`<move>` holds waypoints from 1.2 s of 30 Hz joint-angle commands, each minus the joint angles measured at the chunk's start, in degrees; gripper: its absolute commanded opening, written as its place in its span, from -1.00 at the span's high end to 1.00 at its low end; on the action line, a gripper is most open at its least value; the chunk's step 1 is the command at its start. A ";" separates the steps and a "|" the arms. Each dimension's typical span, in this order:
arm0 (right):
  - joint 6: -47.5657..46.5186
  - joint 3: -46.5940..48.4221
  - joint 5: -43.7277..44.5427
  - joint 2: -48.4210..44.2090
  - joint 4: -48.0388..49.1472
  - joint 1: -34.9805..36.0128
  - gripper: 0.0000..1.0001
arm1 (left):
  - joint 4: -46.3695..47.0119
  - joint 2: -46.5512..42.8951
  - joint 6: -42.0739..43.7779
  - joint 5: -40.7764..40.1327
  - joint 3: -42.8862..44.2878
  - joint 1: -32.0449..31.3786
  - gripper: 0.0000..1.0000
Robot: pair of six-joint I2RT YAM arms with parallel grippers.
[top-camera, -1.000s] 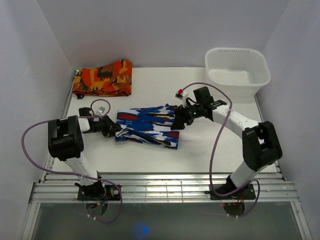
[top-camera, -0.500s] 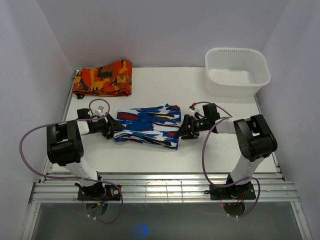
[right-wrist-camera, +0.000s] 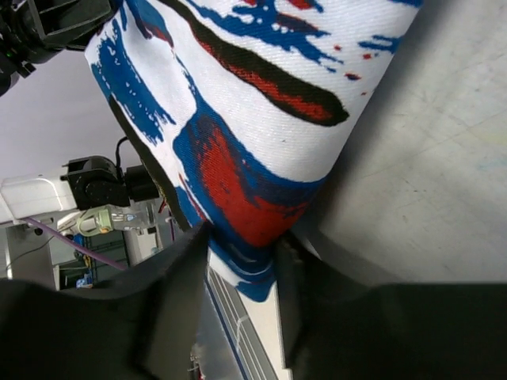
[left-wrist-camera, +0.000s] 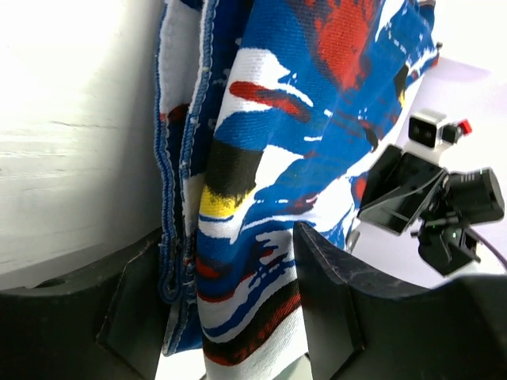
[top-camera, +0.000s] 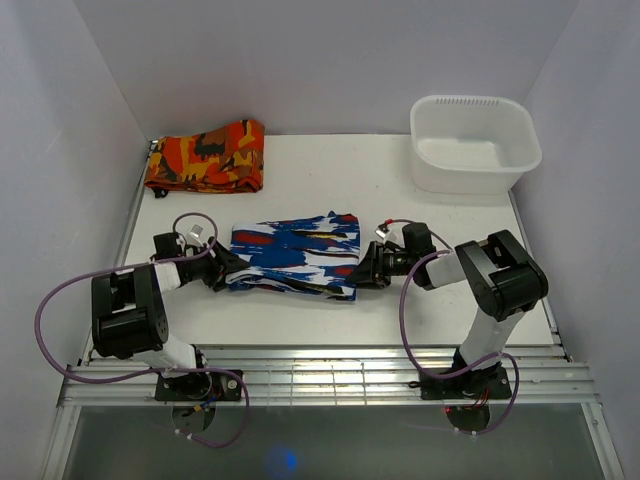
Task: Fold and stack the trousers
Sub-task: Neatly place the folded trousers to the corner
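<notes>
The trousers [top-camera: 295,252] lie folded into a blue-and-white streaky rectangle at the middle of the table. My left gripper [top-camera: 222,270] lies low at their left end. In the left wrist view its jaws [left-wrist-camera: 228,241] stand open, with the trousers' [left-wrist-camera: 317,119] hemmed edge hanging loosely between the fingers. My right gripper [top-camera: 362,270] lies at the right end. In the right wrist view it [right-wrist-camera: 242,237] is still closing on the rounded fold of the trousers [right-wrist-camera: 261,95], and the cloth lies between the two fingers.
An orange-red-and-black folded cloth [top-camera: 205,155] lies at the back left corner. A white plastic tub [top-camera: 475,140] stands at the back right. White walls close in the table on three sides. A metal rail [top-camera: 320,380] runs along the near edge.
The right gripper came down from above the cloth to its right end and began closing on the fold. The left gripper opened at the left end and slid slightly nearer.
</notes>
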 commanded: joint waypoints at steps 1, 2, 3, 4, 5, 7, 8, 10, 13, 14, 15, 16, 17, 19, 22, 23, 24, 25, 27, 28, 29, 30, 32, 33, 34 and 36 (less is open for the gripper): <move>4.59 -1.28 0.74 0.48 6.52 0.92 0.22 | 2.81 -2.32 -2.07 -4.19 -1.84 0.15 -0.37; 5.47 -1.64 1.00 0.48 8.10 0.92 0.27 | 4.81 -2.49 -3.46 -3.24 -2.46 0.06 -0.37; 6.43 -2.77 1.09 0.48 9.33 1.09 0.31 | 5.70 -2.58 -4.87 -2.44 -3.33 0.06 -0.37; 7.92 -3.13 1.35 0.66 10.39 1.35 0.38 | 8.14 -2.58 -6.36 -1.48 -4.30 0.06 -0.36; 8.55 -3.48 1.70 0.66 11.10 1.97 0.40 | 9.12 -2.58 -8.81 -0.25 -6.05 -0.12 -0.36; 9.60 -3.57 1.45 1.18 13.03 2.84 0.44 | 11.14 -3.45 -9.98 -0.41 -7.12 -0.64 -0.29; 9.69 -3.31 1.36 1.27 13.39 3.20 0.45 | 11.16 -3.63 -10.16 -0.68 -7.12 -0.73 -0.22; 9.70 -2.35 1.27 1.36 13.48 3.47 0.56 | 10.29 -4.07 -9.37 -1.99 -6.07 -0.73 0.14; 6.81 1.24 1.44 0.22 10.50 3.47 0.80 | 9.22 -5.12 -6.39 -4.10 -1.60 -0.73 0.61; 3.05 2.83 2.66 -0.30 8.66 3.47 0.84 | 9.22 -5.39 -4.99 -4.45 -0.02 -0.73 0.74; 0.58 4.76 3.28 -1.09 6.21 3.47 0.84 | 9.22 -5.57 -1.23 -5.85 3.48 -0.73 0.98; -1.62 9.39 4.25 -1.27 1.05 3.47 0.84 | 8.44 -5.65 0.55 -6.91 5.25 -0.82 1.00; -3.56 11.96 4.69 -1.19 -1.35 3.47 0.84 | 8.34 -5.57 2.22 -7.35 6.84 -0.82 1.00; -9.27 16.88 6.01 -0.57 -5.84 3.47 0.84 | 5.82 -4.78 8.00 -8.14 12.53 -1.08 1.00; -16.04 27.51 8.29 1.44 -13.04 4.08 0.84 | 4.74 -4.42 13.72 -9.72 18.43 -1.26 1.00; -17.54 33.02 9.69 1.97 -16.63 4.17 0.85 | 4.74 -4.51 15.05 -9.99 20.02 -1.17 1.00; -19.38 35.43 10.23 3.20 -17.19 4.34 0.84 | 5.09 -4.51 16.37 -10.17 21.60 -1.26 1.00; -20.01 37.45 11.10 3.56 -17.37 4.61 0.84 | 5.70 -4.60 18.56 -10.43 24.49 -1.26 1.00; -20.89 44.04 11.72 5.40 -16.76 4.96 0.84 | 7.11 -4.51 20.51 -12.36 27.49 -1.26 1.00; -21.67 46.76 12.94 6.36 -17.45 5.40 0.84 | 8.77 -4.25 21.13 -12.89 28.73 -1.09 1.00; -21.68 49.31 13.22 7.15 -17.81 5.75 0.85 | 9.57 -3.81 22.44 -13.33 31.26 -1.00 1.00; -21.68 53.86 13.39 8.99 -17.64 5.93 0.84 | 10.36 -3.29 22.88 -13.77 32.50 -1.00 1.00; -22.47 58.45 14.36 11.20 -17.37 6.98 0.85 | 12.03 -1.01 23.50 -14.56 36.01 -0.73 1.00; -22.82 61.09 14.71 13.99 -17.81 7.33 0.84 | 12.47 -0.04 24.03 -15.78 37.25 -0.38 1.00; -23.00 66.60 15.06 15.76 -17.99 7.77 0.84 | 13.87 1.97 23.86 -16.40 38.31 -0.12 1.00; -23.96 71.81 16.90 20.75 -17.81 8.21 0.84 | 15.89 4.26 23.16 -18.33 41.20 0.84 1.00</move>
